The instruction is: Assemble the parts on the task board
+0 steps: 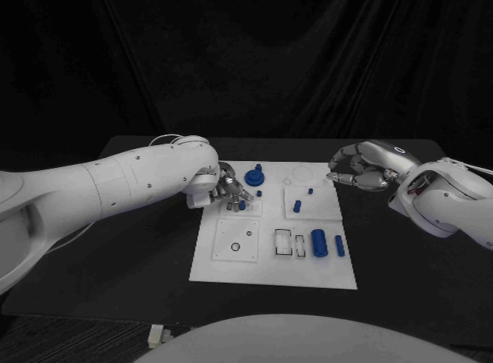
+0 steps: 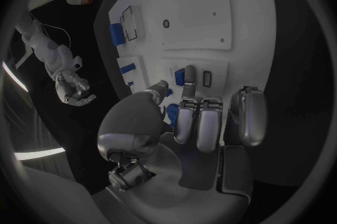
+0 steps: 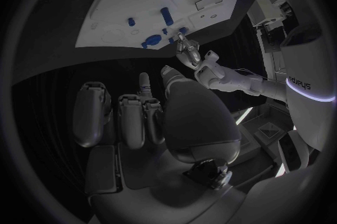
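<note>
You are partway through, by my judgement. On the white rectangular task board [image 1: 274, 261], near its right edge, a large blue cylinder [image 1: 318, 242] and a slimmer blue pin [image 1: 339, 245] lie loose; farther back, small blue parts stand in place. Your left hand [image 1: 227, 187] is close to a small blue piece [image 2: 180, 76] over the left-middle panel, as the left wrist view shows. Your right hand [image 1: 367, 168], fingers curled on nothing, hovers beyond the far right corner.

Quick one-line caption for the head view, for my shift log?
Left hand fingers near a small blue part at the task board; right hand curled beside it.
</note>
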You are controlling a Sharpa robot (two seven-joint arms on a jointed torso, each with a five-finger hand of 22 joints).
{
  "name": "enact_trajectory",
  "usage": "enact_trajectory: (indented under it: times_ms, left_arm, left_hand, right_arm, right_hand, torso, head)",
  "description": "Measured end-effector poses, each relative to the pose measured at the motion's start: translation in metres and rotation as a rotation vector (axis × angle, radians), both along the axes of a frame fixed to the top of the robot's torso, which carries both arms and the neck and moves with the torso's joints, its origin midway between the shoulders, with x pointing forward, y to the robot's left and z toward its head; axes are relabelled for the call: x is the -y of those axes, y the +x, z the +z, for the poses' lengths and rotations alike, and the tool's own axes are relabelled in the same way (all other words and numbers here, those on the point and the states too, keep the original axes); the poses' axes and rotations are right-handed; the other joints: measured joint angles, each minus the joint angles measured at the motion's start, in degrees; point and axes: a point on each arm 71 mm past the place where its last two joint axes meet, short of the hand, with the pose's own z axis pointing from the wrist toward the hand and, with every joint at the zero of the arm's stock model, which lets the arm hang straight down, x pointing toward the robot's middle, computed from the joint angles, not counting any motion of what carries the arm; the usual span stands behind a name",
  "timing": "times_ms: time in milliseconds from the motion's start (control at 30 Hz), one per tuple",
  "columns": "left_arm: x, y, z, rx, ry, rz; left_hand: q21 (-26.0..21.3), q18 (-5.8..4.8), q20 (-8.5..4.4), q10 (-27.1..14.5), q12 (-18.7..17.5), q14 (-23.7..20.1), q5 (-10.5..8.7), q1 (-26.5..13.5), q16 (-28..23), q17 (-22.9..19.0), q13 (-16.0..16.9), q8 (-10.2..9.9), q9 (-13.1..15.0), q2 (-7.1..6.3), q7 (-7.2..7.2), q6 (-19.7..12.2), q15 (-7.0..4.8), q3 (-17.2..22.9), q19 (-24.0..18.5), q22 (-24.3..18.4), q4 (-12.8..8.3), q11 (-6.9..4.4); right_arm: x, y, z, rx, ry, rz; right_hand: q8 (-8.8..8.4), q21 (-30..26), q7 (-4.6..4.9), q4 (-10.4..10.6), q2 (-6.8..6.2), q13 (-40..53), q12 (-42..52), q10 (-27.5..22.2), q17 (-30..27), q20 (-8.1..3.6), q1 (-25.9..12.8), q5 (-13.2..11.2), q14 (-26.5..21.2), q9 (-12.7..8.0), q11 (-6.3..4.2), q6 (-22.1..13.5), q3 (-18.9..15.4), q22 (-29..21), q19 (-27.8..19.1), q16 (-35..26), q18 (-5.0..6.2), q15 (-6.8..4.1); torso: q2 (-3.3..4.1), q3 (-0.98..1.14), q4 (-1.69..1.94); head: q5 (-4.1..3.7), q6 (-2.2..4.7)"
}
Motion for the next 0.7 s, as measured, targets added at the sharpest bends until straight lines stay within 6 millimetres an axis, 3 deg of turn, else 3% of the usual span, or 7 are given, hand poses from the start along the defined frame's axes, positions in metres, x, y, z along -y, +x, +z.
enact_trajectory:
  times_ms: [167, 300, 467, 700]
  left_arm:
    - [-0.010, -0.005, 0.003, 0.036, 0.025, -0.021]
    - [-0.018, 0.001, 0.028, 0.103, 0.039, -0.031]
    - [-0.024, 0.014, 0.064, 0.187, 0.053, -0.031]
    - [-0.025, 0.029, 0.083, 0.229, 0.080, -0.026]
  left_hand:
    - [0.54, 0.00, -0.38, 0.00, 0.00, 0.00, -0.06, 0.47, 0.00, 0.00, 0.00, 3.58, 3.82, -0.47, -0.37, -0.09, 0.00, -2.15, 0.98, 0.00, 1.37, 0.00]
    - [0.98, 0.00, -0.49, 0.00, 0.00, 0.00, -0.06, 0.70, 0.00, 0.00, 0.00, 4.30, 4.89, -0.70, -0.55, -0.28, 0.00, -2.77, 1.51, 0.00, 1.67, 0.00]
    - [3.98, 0.00, -1.30, -0.10, 0.00, 0.11, -0.06, 2.48, 0.00, 0.00, 0.00, 6.99, 8.12, -0.41, -1.27, -0.99, -0.95, -4.92, 4.17, 0.00, 2.70, -0.73]
    - [4.23, 0.00, -1.51, 0.00, 0.00, -0.01, 0.38, 4.03, 0.00, 0.00, 0.00, 8.02, 9.84, 0.06, -1.56, -0.70, -1.25, -5.51, 4.37, 0.02, 2.68, -1.04]
  right_arm:
    - [0.003, -0.001, 0.000, 0.000, -0.001, -0.006]
    - [0.006, -0.001, 0.001, 0.001, -0.001, -0.010]
    - [0.006, -0.002, 0.001, 0.005, 0.002, -0.010]
    - [0.003, -0.004, 0.002, 0.011, 0.012, -0.002]
  right_hand:
    - [0.00, 0.00, 0.11, 0.13, 0.00, 0.00, 0.00, 0.00, 0.00, 0.00, 0.00, 0.00, 0.00, -0.04, 0.00, 0.11, -0.14, 0.00, 0.00, 0.00, 0.00, 0.00]
    - [0.00, 0.00, 0.21, 0.24, 0.00, 0.00, 0.00, 0.00, 0.00, 0.00, 0.00, -0.29, 0.00, -0.08, 0.00, 0.21, -0.24, -0.01, 0.00, 0.00, 0.00, 0.00]
    - [0.00, 0.00, 0.21, 0.63, -0.06, 0.00, 0.00, 0.00, 0.00, 0.00, -0.06, -1.19, 0.00, -0.28, 0.00, 0.21, -0.63, -0.01, 0.00, 0.00, 0.00, 0.00]
    - [-0.27, 0.40, 0.21, 0.72, -0.02, 0.00, 0.00, 0.18, 0.00, 0.00, -1.23, -1.78, 0.00, -0.57, 0.18, 0.21, -1.05, -0.02, 0.00, 0.00, 0.00, 0.00]
  torso:
    - [0.01, 0.00, 0.00]
    - [-0.02, 0.00, -0.01]
    - [-0.03, 0.00, 0.00]
    - [-0.04, 0.00, -0.01]
  head:
    - [-0.05, 0.00]
    - [-0.07, 0.00]
    - [-0.03, 0.00]
    - [-0.17, 0.00]
